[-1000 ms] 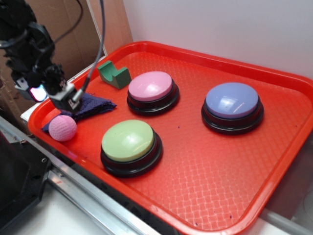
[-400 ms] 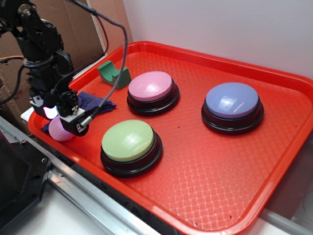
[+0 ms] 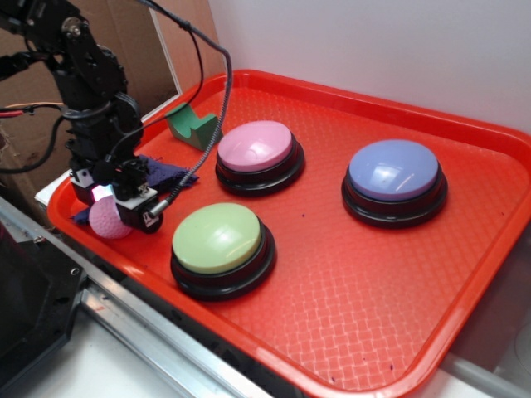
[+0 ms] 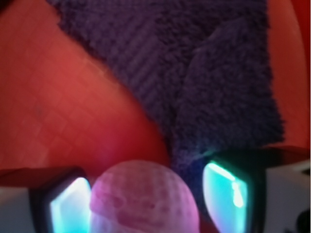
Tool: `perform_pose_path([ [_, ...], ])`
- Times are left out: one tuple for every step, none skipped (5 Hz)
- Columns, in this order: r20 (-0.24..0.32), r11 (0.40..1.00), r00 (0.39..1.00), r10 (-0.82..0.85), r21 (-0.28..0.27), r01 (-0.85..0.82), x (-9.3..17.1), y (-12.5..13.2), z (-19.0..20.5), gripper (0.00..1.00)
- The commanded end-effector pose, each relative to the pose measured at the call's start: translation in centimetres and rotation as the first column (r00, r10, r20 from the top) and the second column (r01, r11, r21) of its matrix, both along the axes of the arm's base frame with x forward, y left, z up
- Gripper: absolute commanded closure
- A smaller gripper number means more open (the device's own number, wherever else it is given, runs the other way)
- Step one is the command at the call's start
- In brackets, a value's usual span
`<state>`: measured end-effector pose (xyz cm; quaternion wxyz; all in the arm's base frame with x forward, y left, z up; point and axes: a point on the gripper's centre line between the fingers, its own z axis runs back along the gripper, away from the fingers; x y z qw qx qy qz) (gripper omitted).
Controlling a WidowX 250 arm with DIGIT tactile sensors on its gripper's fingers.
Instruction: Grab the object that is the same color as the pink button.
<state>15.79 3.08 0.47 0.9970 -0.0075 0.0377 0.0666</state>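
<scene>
The small pink knitted ball (image 3: 104, 221) lies at the near left corner of the red tray (image 3: 357, 282), beside the dark blue cloth (image 3: 162, 174). My gripper (image 3: 116, 209) is lowered over the ball. In the wrist view the ball (image 4: 146, 194) sits between my two fingers (image 4: 68, 208), with the gripper (image 4: 146, 203) open around it; a small gap shows on the right side. The pink button (image 3: 255, 145) stands farther back on the tray, untouched.
A green-topped button (image 3: 217, 238) is just right of the gripper. A lavender-blue button (image 3: 392, 170) is at the right. A green notched block (image 3: 192, 124) is behind the cloth. The tray's raised rim runs close by on the left and front. The cloth (image 4: 194, 73) fills the wrist view ahead.
My gripper has come down from above the cloth to the ball and now straddles it. The ball has shifted slightly to the right.
</scene>
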Motion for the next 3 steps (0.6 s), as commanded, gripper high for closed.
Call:
perform_pose_path([
  [0.012, 1.0, 1.0, -0.01, 0.01, 0.01, 1.4, 0.3, 0.3, 1.0],
  [0.015, 1.0, 1.0, 0.024, 0.001, -0.024, 1.6, 0.2, 1.5, 1.0],
  [0.014, 0.995, 0.995, 0.103, -0.017, -0.103, 1.6, 0.3, 3.5, 1.0],
])
